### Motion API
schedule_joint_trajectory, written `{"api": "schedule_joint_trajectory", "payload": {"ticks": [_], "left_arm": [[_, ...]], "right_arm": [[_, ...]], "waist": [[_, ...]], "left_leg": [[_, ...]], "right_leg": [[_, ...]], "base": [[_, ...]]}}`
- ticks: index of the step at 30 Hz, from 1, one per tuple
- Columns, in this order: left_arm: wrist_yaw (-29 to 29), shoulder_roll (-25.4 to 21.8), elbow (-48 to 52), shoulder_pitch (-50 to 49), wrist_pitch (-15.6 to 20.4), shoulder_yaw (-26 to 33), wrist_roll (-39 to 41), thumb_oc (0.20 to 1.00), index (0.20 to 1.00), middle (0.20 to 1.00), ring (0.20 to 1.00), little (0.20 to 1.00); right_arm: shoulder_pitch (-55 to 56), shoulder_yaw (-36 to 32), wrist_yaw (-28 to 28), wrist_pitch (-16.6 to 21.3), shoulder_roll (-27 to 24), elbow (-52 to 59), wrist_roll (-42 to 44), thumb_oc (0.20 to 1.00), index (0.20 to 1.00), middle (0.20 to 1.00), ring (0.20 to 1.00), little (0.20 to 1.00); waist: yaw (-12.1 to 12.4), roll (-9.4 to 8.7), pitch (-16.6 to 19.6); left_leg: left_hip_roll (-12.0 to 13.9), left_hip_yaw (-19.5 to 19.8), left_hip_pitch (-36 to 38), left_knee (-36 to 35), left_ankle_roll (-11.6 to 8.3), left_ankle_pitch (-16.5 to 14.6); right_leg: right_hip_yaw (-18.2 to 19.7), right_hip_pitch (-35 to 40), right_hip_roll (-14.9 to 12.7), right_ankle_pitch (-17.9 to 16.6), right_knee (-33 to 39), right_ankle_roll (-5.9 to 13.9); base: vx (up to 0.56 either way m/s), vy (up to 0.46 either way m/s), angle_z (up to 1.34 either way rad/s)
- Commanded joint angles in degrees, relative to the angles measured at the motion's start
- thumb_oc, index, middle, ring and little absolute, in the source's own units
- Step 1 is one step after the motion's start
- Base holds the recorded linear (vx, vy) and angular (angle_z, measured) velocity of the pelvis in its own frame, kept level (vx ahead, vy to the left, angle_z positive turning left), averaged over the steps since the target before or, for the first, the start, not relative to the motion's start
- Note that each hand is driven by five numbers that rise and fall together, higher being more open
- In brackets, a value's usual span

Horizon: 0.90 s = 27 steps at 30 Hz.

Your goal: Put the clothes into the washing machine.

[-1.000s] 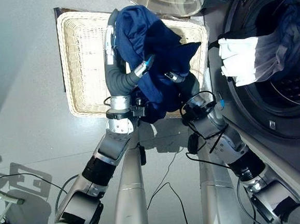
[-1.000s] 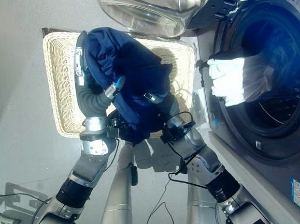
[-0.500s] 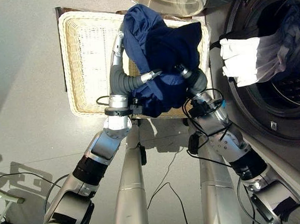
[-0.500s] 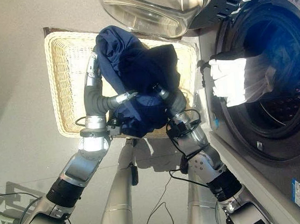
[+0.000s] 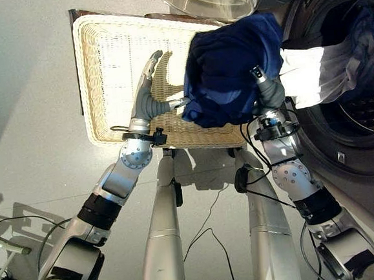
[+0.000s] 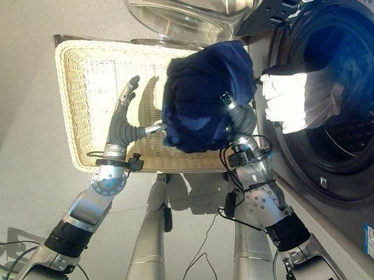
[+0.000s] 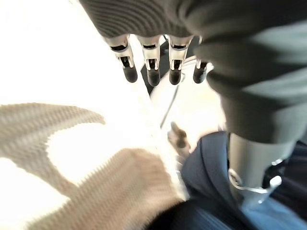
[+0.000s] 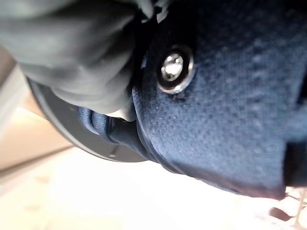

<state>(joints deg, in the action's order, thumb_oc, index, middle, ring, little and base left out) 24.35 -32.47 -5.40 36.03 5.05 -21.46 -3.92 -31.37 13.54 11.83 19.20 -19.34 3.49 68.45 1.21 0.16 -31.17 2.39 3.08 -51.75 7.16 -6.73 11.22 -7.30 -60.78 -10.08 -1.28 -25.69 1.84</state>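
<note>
The right hand (image 5: 265,93), its fingers buried in cloth so that I cannot tell how they sit, now carries the navy garment (image 5: 233,79) alone, bunched over the wicker basket's (image 5: 107,68) right edge and just short of the white cloth (image 5: 311,72) that hangs from the washing machine's (image 5: 342,134) open drum. The left hand (image 5: 149,91), half a second ago under the bundle, has let go and hangs over the basket's middle with fingers straight and spread. Judging by this, only the push into the drum remains.

Navy garment (image 5: 233,71), cream wicker basket (image 5: 113,68)
</note>
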Motion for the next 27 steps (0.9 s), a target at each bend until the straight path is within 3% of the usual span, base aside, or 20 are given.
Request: {"api": "schedule_joint_trajectory", "payload": {"ticks": [1, 12, 17, 21, 27], "left_arm": [[2.86, -0.65, 1.99, 0.97, -1.66, 0.94, -3.84, 1.000, 1.000, 1.000, 1.000, 1.000], [3.51, -2.72, -1.67, 2.01, -6.12, 0.53, -5.26, 1.000, 1.000, 1.000, 1.000, 1.000], [7.14, -2.81, -4.33, 2.43, -6.16, 0.51, -5.39, 1.000, 1.000, 1.000, 1.000, 1.000], [11.82, -1.13, -9.60, 3.47, 0.08, 0.61, 0.59, 1.000, 1.000, 1.000, 1.000, 1.000], [18.01, 0.27, -22.03, 7.19, 6.66, -0.33, 5.23, 1.000, 1.000, 1.000, 1.000, 1.000]], "right_arm": [[0.98, -1.69, 4.38, 3.76, -0.30, 8.45, 2.60, 0.200, 0.200, 0.200, 0.200, 0.200], [1.41, -2.64, 6.99, 5.36, -0.50, 9.46, 3.21, 0.200, 0.200, 0.200, 0.200, 0.200], [0.99, -3.07, 4.62, 4.29, -0.66, 7.73, 3.90, 0.200, 0.200, 0.200, 0.200, 0.200], [-0.45, -4.05, -1.90, 2.49, -0.66, 1.38, 6.95, 0.200, 0.200, 0.200, 0.200, 0.200], [-4.21, -9.11, -4.44, 6.39, -3.46, -16.60, 18.78, 0.200, 0.200, 0.200, 0.200, 0.200]], "waist": [[-0.79, 1.87, 1.37], [-1.12, 1.66, 1.37], [-1.35, 1.48, 1.37], [-1.35, 1.56, 1.37], [-1.60, 1.65, 1.37]], "left_leg": [[-3.50, -1.14, -0.99, 3.32, 5.18, -1.37], [-2.97, -1.56, -0.84, 3.29, 4.82, -1.39], [-2.75, -1.76, -0.81, 3.60, 4.55, -1.49], [-2.57, -2.00, -0.78, 3.45, 4.17, -1.34], [-2.24, -2.29, -0.30, 3.06, 3.50, -1.39]], "right_leg": [[-1.48, 5.07, 3.39, -10.05, 11.42, 4.74], [-1.49, 5.25, 3.25, -10.02, 11.38, 5.02], [-1.31, 5.17, 3.33, -10.07, 11.21, 5.17], [-1.16, 5.06, 3.37, -10.14, 11.26, 5.22], [-0.66, 5.21, 3.88, -10.32, 11.33, 5.27]], "base": [[0.00, 0.000, 0.00], [0.00, 0.000, 0.00], [0.00, 0.000, 0.00], [0.00, 0.008, 0.00], [0.00, 0.000, 0.00]]}}
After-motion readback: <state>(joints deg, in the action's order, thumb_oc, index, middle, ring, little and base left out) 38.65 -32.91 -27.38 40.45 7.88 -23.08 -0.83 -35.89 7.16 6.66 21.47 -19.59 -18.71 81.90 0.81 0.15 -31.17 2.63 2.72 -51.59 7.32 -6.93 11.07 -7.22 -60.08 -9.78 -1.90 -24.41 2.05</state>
